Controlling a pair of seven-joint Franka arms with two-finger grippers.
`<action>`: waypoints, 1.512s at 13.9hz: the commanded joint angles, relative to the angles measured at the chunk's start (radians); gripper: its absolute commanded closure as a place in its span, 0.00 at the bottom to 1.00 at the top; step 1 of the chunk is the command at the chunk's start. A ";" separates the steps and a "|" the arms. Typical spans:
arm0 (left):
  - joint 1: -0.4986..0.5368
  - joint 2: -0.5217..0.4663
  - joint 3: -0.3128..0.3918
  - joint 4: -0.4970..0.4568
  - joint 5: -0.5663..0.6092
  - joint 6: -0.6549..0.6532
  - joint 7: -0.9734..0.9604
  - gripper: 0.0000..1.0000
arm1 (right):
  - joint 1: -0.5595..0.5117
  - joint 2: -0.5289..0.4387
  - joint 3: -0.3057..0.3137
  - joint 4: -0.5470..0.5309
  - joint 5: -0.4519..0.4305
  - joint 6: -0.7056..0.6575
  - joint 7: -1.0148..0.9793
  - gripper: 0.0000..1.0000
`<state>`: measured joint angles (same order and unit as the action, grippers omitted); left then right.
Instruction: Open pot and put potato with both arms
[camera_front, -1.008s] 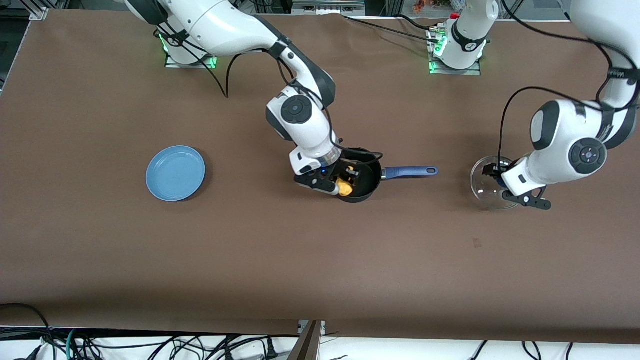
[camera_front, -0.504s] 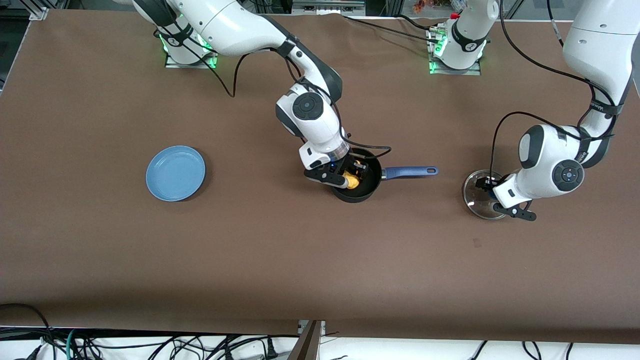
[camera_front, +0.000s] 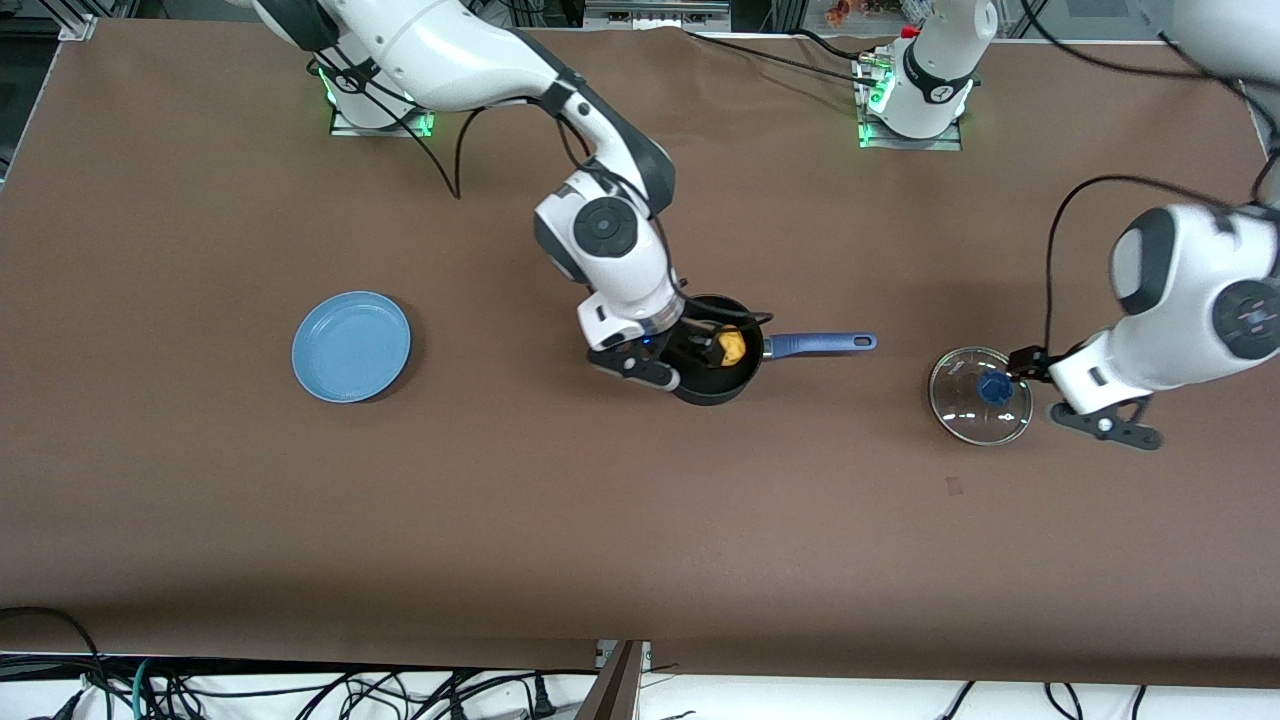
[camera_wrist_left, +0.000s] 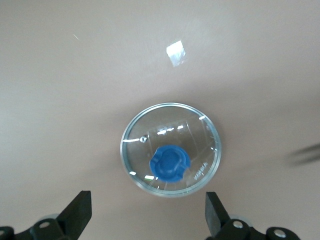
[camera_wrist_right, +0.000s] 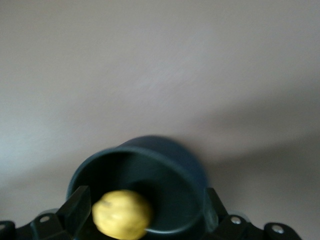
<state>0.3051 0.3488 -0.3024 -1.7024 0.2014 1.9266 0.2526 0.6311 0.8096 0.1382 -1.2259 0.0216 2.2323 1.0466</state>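
The black pot (camera_front: 716, 398) stands mid-table without its lid, its blue handle (camera_front: 820, 344) pointing toward the left arm's end. The yellow potato (camera_front: 733, 347) lies inside the pot, on the handle side. My right gripper (camera_front: 700, 350) hangs open just over the pot; in the right wrist view the potato (camera_wrist_right: 121, 214) sits loose between its spread fingers (camera_wrist_right: 76, 209), with the pot (camera_wrist_right: 190, 175) below. The glass lid (camera_front: 978, 397) with its blue knob (camera_front: 992, 387) lies flat on the table. My left gripper (camera_front: 1025, 362) is open and empty beside the lid (camera_wrist_left: 171, 149).
A flat light-blue plate (camera_front: 351, 346) lies toward the right arm's end of the table. The brown table surface (camera_front: 640, 520) stretches nearer the front camera. A small shiny scrap (camera_wrist_left: 175, 53) lies on the table near the lid.
The right gripper let go of the potato, which now lies in the pot toward the handle. The left gripper released the lid's knob and drew away toward the left arm's end.
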 joint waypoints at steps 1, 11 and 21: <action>0.003 0.006 -0.067 0.215 0.010 -0.218 0.030 0.00 | -0.095 -0.067 0.011 0.022 -0.002 -0.153 -0.201 0.00; -0.146 -0.269 0.100 0.152 -0.184 -0.348 -0.035 0.00 | -0.552 -0.381 0.012 -0.044 -0.089 -0.625 -0.946 0.00; -0.314 -0.398 0.261 -0.019 -0.192 -0.199 -0.190 0.00 | -0.688 -0.747 -0.025 -0.257 -0.083 -0.706 -1.060 0.00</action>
<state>-0.0016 -0.0326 -0.0552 -1.7131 0.0258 1.7127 0.0750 -0.0325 0.1297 0.1170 -1.4284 -0.0643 1.5343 -0.0056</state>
